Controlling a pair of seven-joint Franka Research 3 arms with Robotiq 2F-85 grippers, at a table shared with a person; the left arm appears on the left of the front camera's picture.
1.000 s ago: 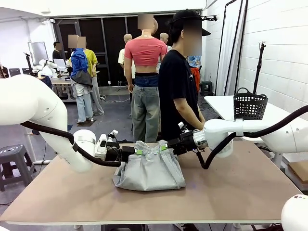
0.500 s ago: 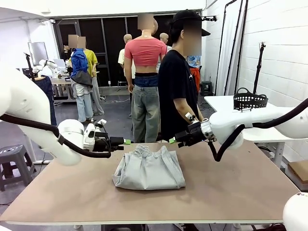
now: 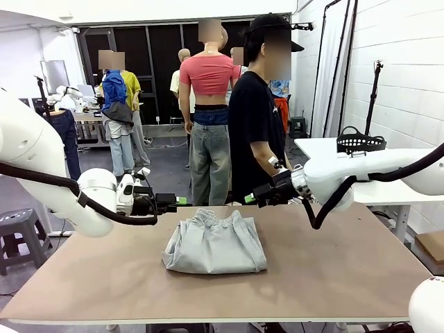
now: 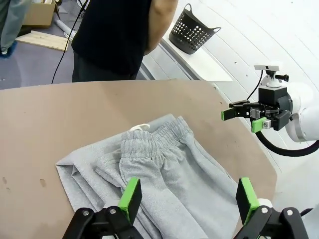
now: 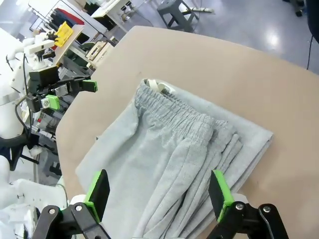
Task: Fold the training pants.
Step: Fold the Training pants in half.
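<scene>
Front view: brown table (image 3: 333,270) bears folded training pants (image 3: 215,244); both tools (image 3: 182,202) (image 3: 248,199) wide, empty.

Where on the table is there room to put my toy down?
The brown table is bare right of the folded training pants, out to the table's right edge, and left of them too. The strip in front, toward the near edge, is also free. It is crowded behind them, where both open grippers, left and right, hang.

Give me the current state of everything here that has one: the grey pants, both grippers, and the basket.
Light grey jersey training pants: folded into a compact bundle, flat on the table, nothing touching them.
Left gripper: open, empty, beside the pants.
Right gripper: open, empty, clear of the pants.
Black mesh basket: upright on the white side table.
</scene>
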